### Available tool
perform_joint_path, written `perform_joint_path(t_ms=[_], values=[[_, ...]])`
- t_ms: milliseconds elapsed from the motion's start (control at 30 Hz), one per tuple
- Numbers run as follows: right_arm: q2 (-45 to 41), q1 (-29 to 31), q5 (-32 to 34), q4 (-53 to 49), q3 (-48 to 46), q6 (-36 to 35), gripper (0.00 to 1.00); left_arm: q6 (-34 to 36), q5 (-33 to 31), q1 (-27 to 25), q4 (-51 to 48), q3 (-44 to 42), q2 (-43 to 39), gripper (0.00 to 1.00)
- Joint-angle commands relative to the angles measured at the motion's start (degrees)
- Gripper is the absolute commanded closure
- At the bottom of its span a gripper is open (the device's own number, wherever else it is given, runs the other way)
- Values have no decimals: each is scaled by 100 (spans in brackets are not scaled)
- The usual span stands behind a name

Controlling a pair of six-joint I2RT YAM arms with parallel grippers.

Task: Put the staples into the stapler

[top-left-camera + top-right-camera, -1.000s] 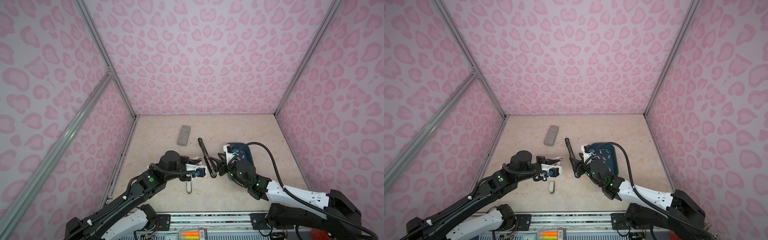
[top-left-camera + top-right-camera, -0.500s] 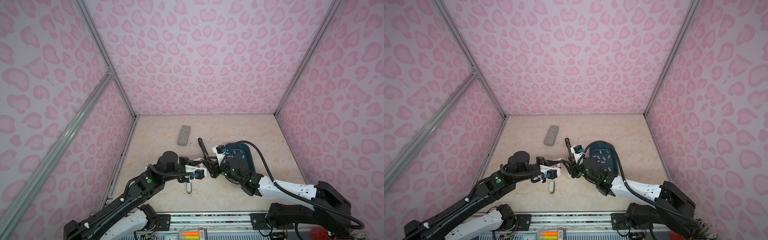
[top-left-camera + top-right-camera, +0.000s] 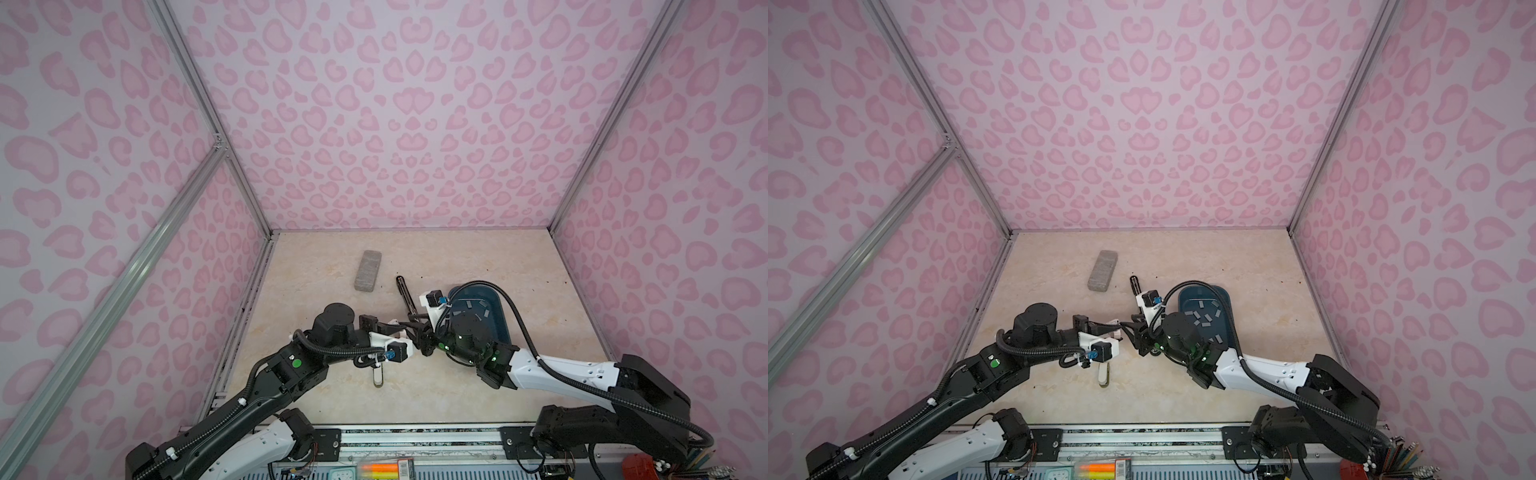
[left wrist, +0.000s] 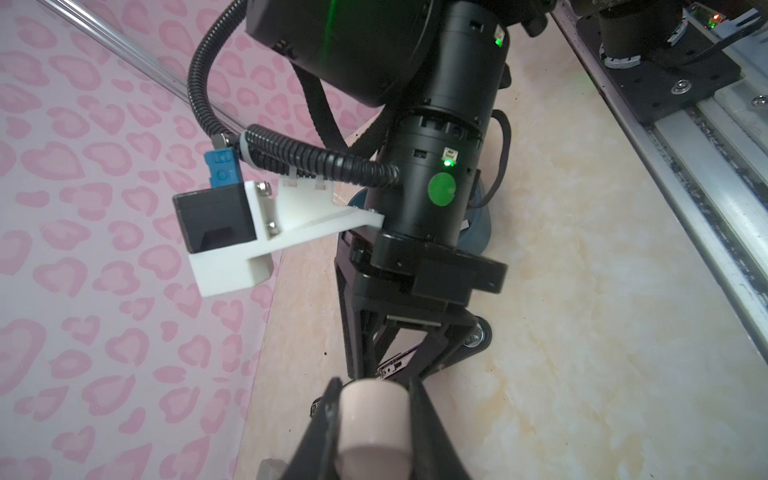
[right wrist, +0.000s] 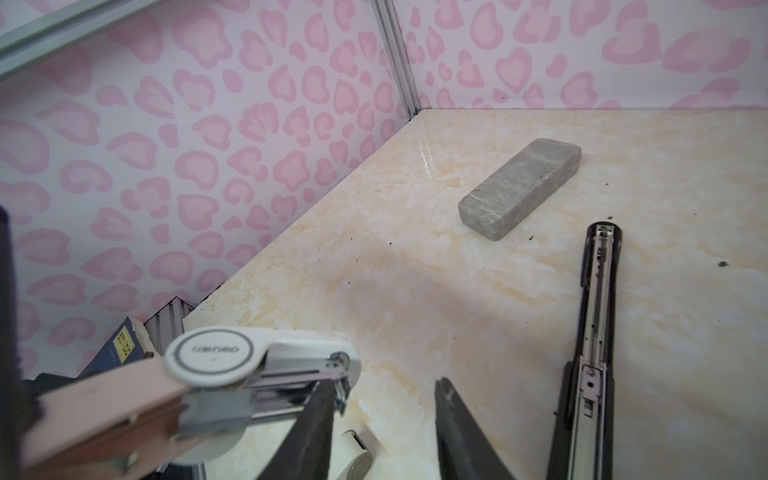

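The staples (image 3: 1207, 318), short light-grey strips, lie scattered in a dark blue tray (image 3: 1228, 309) on the desk (image 5: 415, 270), partly under the right arm. The left end effector (image 4: 374, 411) is clamped on a pink-and-white stapler (image 5: 249, 365), its metal nose just beside one finger of the right end effector (image 5: 382, 386), whose jaws stand partly apart, bare desk showing between them. A black stapler (image 5: 598, 316) lies opened flat nearby, its metal channel up; a grey speckled block (image 5: 519, 193) sits farther back.
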Motion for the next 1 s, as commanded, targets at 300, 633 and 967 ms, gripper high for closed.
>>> perform_joint_path(t_ms=[300,633,967], values=[[-1683,-581,29,889,-910,-2738,23,-945,221,673,499,321,357,97],[-2044,-887,-1828,485,-1382,-3353,14,-698,1248,676,143,585,636,97],[-2459,-592,-2042,304,-1543,-3574,12,-165,2338,582,-89,332,317,97]])
